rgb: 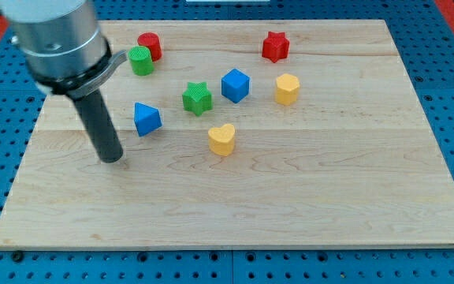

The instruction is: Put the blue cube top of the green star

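Blue cube (pixel 236 85) sits on the wooden desk (pixel 290 197), a little above the middle, just to the view's right of the green star (pixel 197 98) and slightly higher than it; the two stand close together but a thin strip of wood shows between them. To the cube's right, near it, lies a yellow hexagonal block (pixel 287 89), and above that, toward the view's top, a red star (pixel 275 46). Below the green star and cube rests a yellow heart (pixel 222 139). Left of the star stands a blue triangular block (pixel 146 118). Near the view's top left a green cylinder (pixel 140 60) touches a red cylinder (pixel 150 46) behind it. No pincer belongs to this arm: a straight dark rod comes down from the view's top left, and my tip (pixel 112 158) rests on the desk at the left, just below and left of the blue triangular block, well apart from the blue cube and green star
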